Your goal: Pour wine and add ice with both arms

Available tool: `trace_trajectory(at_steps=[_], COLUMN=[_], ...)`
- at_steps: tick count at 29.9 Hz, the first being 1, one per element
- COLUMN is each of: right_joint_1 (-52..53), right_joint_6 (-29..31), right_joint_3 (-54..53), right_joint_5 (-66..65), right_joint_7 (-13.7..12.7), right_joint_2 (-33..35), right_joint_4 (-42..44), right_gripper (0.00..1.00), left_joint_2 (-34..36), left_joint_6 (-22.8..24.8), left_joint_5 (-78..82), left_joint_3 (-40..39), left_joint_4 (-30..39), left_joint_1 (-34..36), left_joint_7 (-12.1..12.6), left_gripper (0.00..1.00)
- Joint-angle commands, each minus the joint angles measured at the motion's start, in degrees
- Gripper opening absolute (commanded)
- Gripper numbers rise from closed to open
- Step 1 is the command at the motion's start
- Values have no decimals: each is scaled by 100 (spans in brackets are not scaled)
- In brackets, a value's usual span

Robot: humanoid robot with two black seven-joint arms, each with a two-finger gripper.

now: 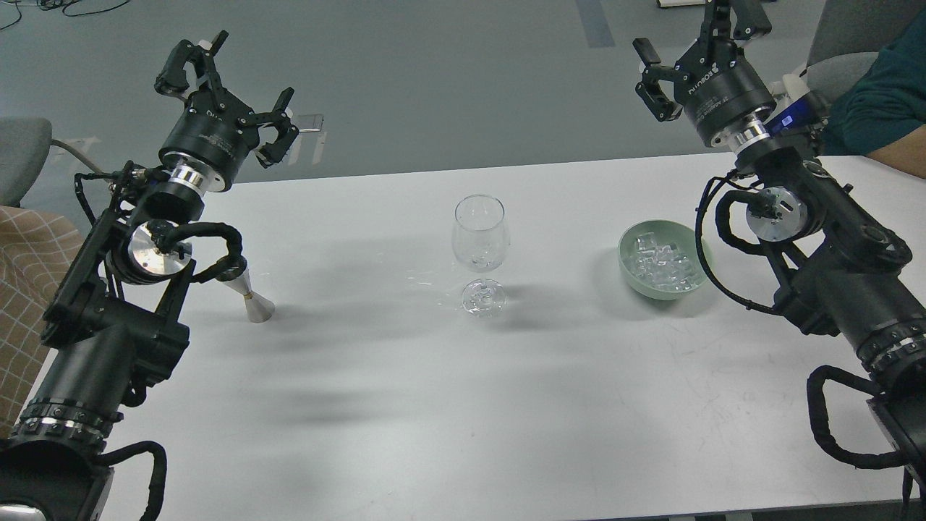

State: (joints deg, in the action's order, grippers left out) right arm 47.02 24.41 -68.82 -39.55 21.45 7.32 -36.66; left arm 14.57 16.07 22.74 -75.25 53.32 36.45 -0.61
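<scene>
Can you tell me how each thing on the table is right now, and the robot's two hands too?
wine glass: upright, looks empty
green bowl: upright, full of ice
metal jigger: standing, partly hidden by the left arm
left gripper: open, empty, raised
right gripper: open, empty, raised

both arms raised, left gripper (226,90) and right gripper (694,45) spread wide, empty

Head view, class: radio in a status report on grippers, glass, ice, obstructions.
Left gripper open, empty; right gripper open, empty, both raised. Wine glass upright mid-table; ice in green bowl. Metal jigger beside left arm; nothing blocking.
</scene>
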Motion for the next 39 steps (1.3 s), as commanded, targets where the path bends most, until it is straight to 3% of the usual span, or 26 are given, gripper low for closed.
trace_trajectory(at_steps=[1, 39], right_joint_1=[0, -27], right_joint_6=[-32, -67], right_joint_3=[0, 184], right_joint_5=[0, 9], right_joint_7=[0, -9], right_joint_2=[7, 121], right_joint_4=[1, -70], right_gripper=[100, 100], left_joint_2=[2, -7], left_joint_6=[-165, -245], left_joint_5=[-6, 20], left_joint_3=[2, -34], left_joint_4=[73, 398], left_joint_1=[-33, -253], left_joint_7=[96, 149], left_gripper=[98, 99])
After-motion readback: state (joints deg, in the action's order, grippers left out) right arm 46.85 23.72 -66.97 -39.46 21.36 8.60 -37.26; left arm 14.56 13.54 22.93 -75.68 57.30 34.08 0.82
